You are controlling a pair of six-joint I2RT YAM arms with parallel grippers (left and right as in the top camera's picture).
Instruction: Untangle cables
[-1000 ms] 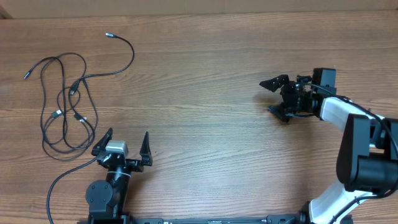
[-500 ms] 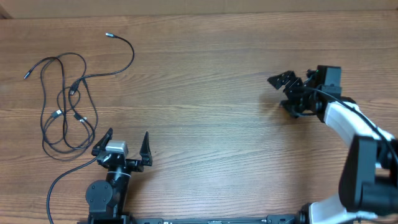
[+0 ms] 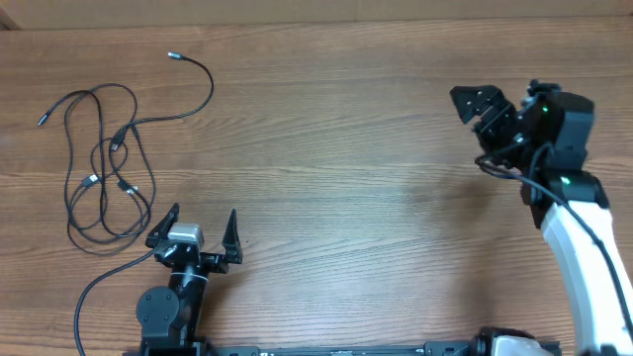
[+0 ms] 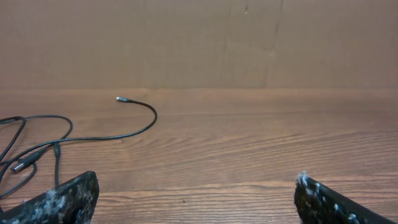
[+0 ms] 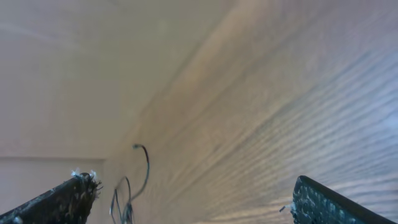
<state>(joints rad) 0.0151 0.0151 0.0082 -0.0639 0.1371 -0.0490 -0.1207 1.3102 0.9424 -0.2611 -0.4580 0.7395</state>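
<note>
2 empty claws (image 3: 203,213) (image 3: 482,132), fully agape

Your overhead camera looked straight down on the whole worktop (image 3: 326,148), with both arms in frame. Your left wrist camera sat low and close to the worktop, facing level toward the far wall. Your right wrist camera was rolled sideways, looking across the worktop from well away. All three views shared the cables (image 3: 104,163).
</note>
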